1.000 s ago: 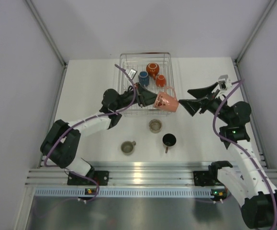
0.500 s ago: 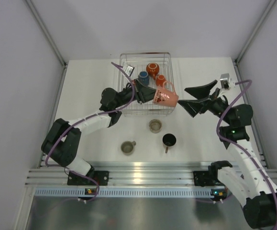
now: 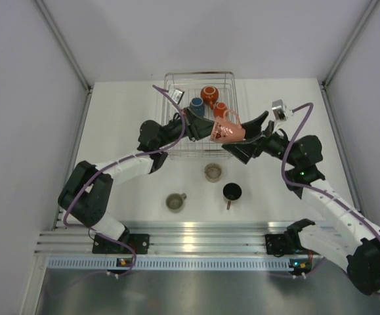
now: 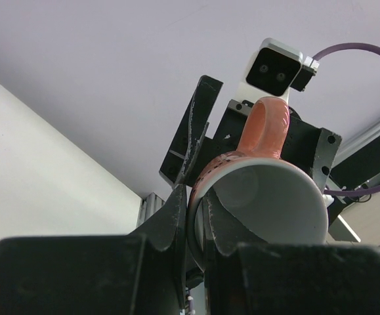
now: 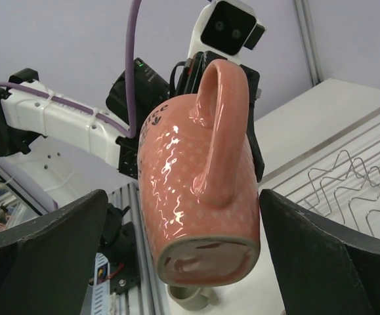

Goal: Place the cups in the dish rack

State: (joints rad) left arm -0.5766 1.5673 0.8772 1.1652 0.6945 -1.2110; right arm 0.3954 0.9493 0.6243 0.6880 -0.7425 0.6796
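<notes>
My left gripper (image 3: pixel 208 130) is shut on the rim of the pink cup (image 3: pixel 226 130), one finger inside its white bowl (image 4: pixel 268 203), and holds it above the near edge of the wire dish rack (image 3: pixel 170 84). My right gripper (image 3: pixel 247 136) is open, its jaws on either side of the pink cup's base (image 5: pixel 196 190) without touching. Two orange cups (image 3: pixel 209 94) (image 3: pixel 220 109) and a dark blue cup (image 3: pixel 197 104) sit in the rack. A black cup (image 3: pixel 232 191) and two olive-grey cups (image 3: pixel 212 172) (image 3: pixel 174 201) stand on the table.
White side walls with metal corner posts (image 3: pixel 65 49) flank the table. An aluminium rail (image 3: pixel 196 241) with both arm bases runs along the near edge.
My right gripper has moved left, up to the pink cup, and now straddles its base. My left gripper has shifted the cup slightly towards the rack.
</notes>
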